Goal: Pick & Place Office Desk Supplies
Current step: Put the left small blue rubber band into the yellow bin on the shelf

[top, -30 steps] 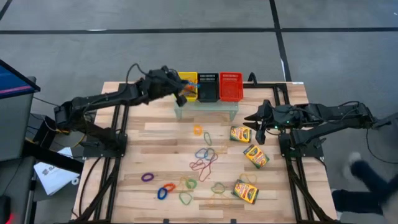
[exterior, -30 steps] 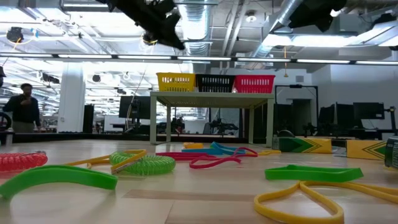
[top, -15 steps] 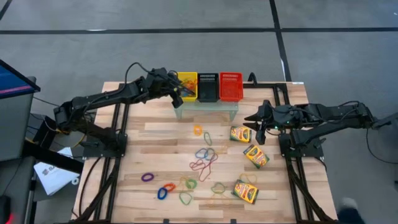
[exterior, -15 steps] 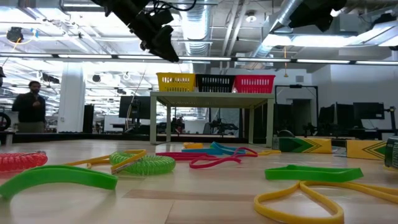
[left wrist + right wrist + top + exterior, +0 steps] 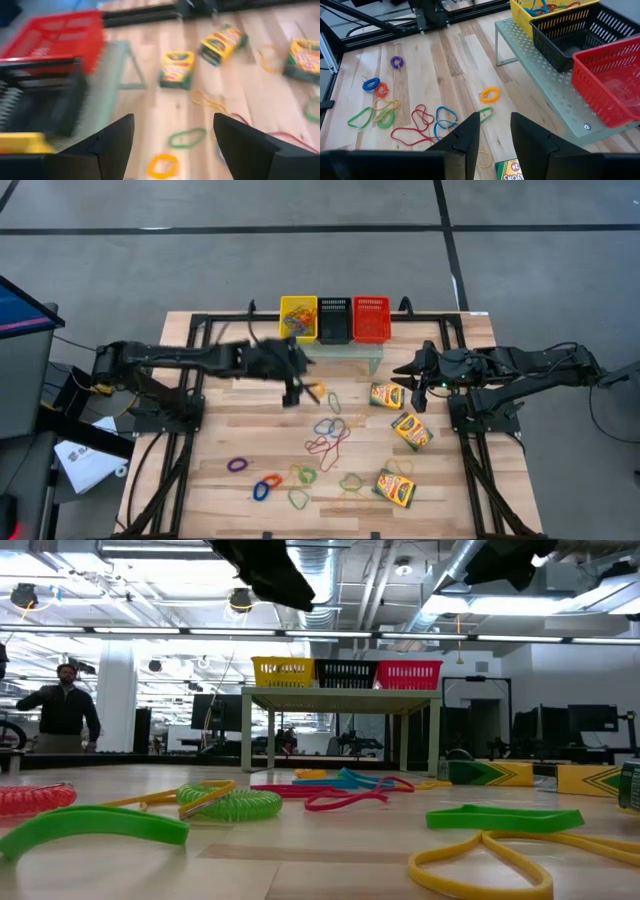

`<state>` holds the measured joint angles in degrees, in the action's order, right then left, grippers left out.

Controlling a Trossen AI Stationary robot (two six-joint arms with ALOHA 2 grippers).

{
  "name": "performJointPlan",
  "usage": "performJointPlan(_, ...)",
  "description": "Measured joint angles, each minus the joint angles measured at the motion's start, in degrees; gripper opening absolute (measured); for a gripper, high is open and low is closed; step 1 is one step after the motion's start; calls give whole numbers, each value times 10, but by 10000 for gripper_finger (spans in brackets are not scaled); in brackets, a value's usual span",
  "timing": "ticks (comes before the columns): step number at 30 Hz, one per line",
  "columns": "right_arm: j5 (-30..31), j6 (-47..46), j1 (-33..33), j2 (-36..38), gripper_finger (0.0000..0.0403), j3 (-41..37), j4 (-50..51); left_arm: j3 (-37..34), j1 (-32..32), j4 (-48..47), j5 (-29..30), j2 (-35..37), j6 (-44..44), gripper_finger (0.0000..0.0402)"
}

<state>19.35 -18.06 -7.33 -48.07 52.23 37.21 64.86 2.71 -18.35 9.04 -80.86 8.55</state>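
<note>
1. Wooden table (image 5: 220, 440): along its near part lie loose bands (image 5: 300, 475), among them a purple loop (image 5: 237, 464), a blue one (image 5: 261, 491) and green ones, with a crayon box (image 5: 396, 488) at the near right.
2. Toward the middle, a red band (image 5: 325, 445) tangles with a blue one, and a second box (image 5: 411, 430) lies to their right.
3. Farther on, an orange band (image 5: 318, 389) lies near the left gripper (image 5: 293, 388), which hangs over the table with its fingers (image 5: 107, 145) wide apart and nothing between them.
4. A third box (image 5: 387, 395) lies right of that band, just beside the right gripper (image 5: 418, 392); its fingers (image 5: 465, 135) stand narrowly apart, holding nothing.
5. At the far edge a small stand (image 5: 340, 348) carries three baskets: yellow (image 5: 298, 318) with bands inside, black (image 5: 334, 319), red (image 5: 371, 318).
</note>
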Motion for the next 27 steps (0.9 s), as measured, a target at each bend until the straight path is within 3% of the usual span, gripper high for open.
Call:
performJointPlan(6,0,-1,-1,0,108,0,-4,0,-63,79,-17,-117,-3,265)
performJointPlan(14,0,-21,-20,-1,108,0,-1,-1,-79,121,-43,-253,-36,265)
performJointPlan(20,1,-21,-35,-1,108,0,1,0,-79,113,-54,-295,-71,264)
performJointPlan(27,1,-20,-39,-1,108,0,1,-11,-79,71,-41,-292,-88,264)
